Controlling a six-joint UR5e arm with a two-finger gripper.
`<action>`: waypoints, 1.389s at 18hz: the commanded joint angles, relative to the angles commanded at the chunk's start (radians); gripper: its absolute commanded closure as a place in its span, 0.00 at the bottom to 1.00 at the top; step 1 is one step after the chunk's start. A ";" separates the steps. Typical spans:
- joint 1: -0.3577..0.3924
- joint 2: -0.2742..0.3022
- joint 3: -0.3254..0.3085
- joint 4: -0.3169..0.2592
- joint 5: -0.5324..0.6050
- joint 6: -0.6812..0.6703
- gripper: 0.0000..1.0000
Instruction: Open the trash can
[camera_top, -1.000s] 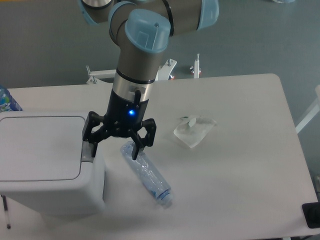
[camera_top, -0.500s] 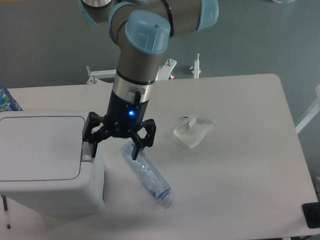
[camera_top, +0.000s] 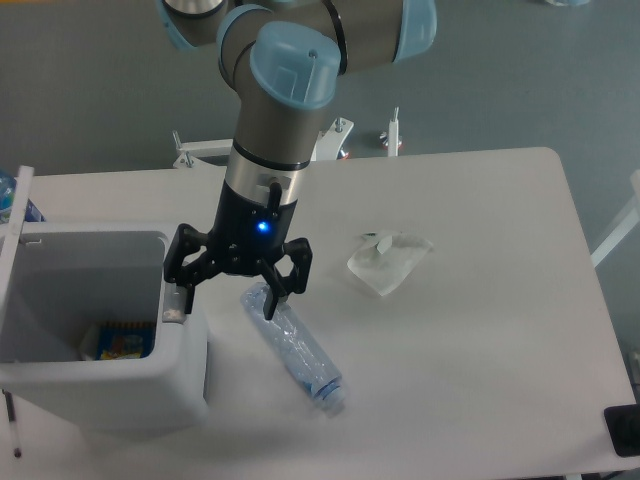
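The white trash can (camera_top: 100, 385) stands at the table's front left. Its lid (camera_top: 14, 215) stands swung up on the left side, so the inside shows, with a colourful packet (camera_top: 120, 340) at the bottom. My gripper (camera_top: 225, 297) is open and points down over the can's right rim. Its left fingertip (camera_top: 177, 288) rests on or just above the grey push-button tab (camera_top: 174, 308). Its right fingertip hangs over the base end of a clear plastic bottle (camera_top: 295, 350) lying on the table.
A crumpled clear plastic wrapper (camera_top: 388, 262) lies right of the gripper. A blue-labelled bottle (camera_top: 8, 195) stands behind the lid at the far left. A black object (camera_top: 622, 430) sits at the table's front right corner.
The trash can's lid has sprung from flat and shut to upright on the left, exposing the inside. The gripper and arm have stayed in place.
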 joint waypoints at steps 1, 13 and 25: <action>0.002 0.005 0.012 0.011 -0.002 -0.002 0.00; 0.127 0.028 0.141 0.040 0.139 0.015 0.00; 0.244 0.067 0.060 -0.069 0.442 0.628 0.00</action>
